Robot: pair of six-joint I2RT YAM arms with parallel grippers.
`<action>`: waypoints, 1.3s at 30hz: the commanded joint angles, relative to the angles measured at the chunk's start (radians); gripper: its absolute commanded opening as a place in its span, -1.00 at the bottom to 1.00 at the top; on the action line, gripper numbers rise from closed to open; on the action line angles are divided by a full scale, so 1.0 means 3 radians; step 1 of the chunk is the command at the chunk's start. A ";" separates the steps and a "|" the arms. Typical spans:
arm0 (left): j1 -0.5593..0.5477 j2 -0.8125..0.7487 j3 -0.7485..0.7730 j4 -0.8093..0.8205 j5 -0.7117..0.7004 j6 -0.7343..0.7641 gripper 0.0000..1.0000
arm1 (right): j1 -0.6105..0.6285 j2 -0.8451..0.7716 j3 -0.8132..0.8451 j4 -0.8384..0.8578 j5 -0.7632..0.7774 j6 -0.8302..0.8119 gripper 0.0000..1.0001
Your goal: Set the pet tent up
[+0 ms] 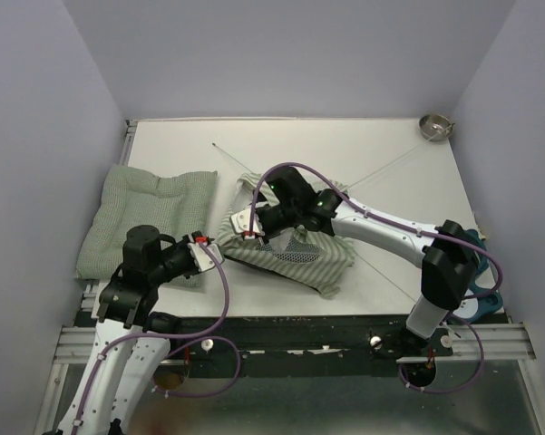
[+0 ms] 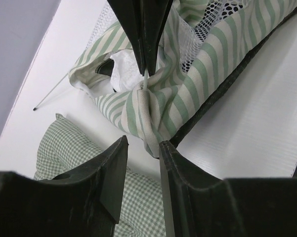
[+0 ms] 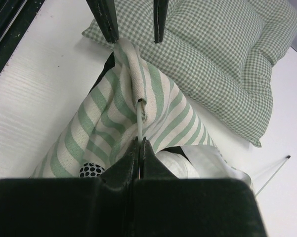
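The pet tent point(image 1: 295, 249) lies collapsed mid-table, green-and-white striped with a mesh panel showing. My right gripper point(image 3: 140, 140) is shut on a thin white pole point(image 3: 138, 118) where it enters a striped fabric sleeve point(image 3: 133, 74). In the left wrist view this gripper point(image 2: 144, 34) comes down from the top, pinching the pole point(image 2: 145, 81). My left gripper point(image 2: 143, 148) stands open, its fingertips either side of the sleeve's folded end point(image 2: 149, 123), not clamping it. From above, the left gripper point(image 1: 204, 254) sits at the tent's left edge and the right gripper point(image 1: 249, 227) just beyond it.
A green checked cushion point(image 1: 150, 217) lies left of the tent, directly under the left gripper point(image 3: 133, 22). Loose pole ends stretch over the table toward the back point(image 1: 225, 154) and the right point(image 1: 394, 163). A small metal bowl point(image 1: 435, 125) stands in the far right corner.
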 commanded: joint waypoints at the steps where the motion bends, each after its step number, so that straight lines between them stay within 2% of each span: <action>1: 0.0002 -0.0112 -0.0103 0.0029 0.0018 -0.0014 -0.07 | 0.0016 -0.0147 -0.0076 -0.0029 0.0025 -0.0060 -0.99; 4: 0.0002 -0.0163 -0.0210 0.0024 -0.0038 -0.0019 0.07 | 0.0016 -0.0152 -0.0086 -0.0029 0.0036 -0.0071 -0.99; 5: 0.0002 -0.0179 -0.0256 0.0009 -0.0078 -0.0009 0.22 | 0.0016 -0.0152 -0.0086 -0.0029 0.0041 -0.0066 -0.99; 11: 0.0002 -0.0241 -0.0446 0.0212 -0.0089 -0.0070 0.18 | 0.0016 -0.0203 -0.0112 -0.0039 0.0020 -0.0071 -0.99; 14: 0.0002 -0.0118 -0.0420 0.0361 -0.0069 -0.0183 -0.01 | 0.0016 -0.0223 -0.0142 -0.0059 0.0010 -0.0101 -0.99; 19: 0.0002 0.0066 -0.0272 0.0428 0.0054 -0.0265 -0.52 | 0.0016 -0.0198 -0.0132 -0.0090 -0.0016 -0.0152 -0.99; 23: -0.0003 0.0133 -0.0170 0.0336 0.0197 -0.0244 -0.77 | 0.0016 -0.0147 -0.0081 -0.0100 -0.0005 -0.0147 -0.99; 30: -0.0003 0.0102 -0.0047 0.0029 0.0299 -0.0071 -0.92 | 0.0016 -0.0050 0.0011 -0.0029 0.0179 -0.0066 -0.99; 39: 0.0002 0.0291 0.0091 -0.0176 0.0218 -0.0055 -1.00 | 0.0021 -0.0208 0.0026 -0.0024 0.0010 0.0011 -0.99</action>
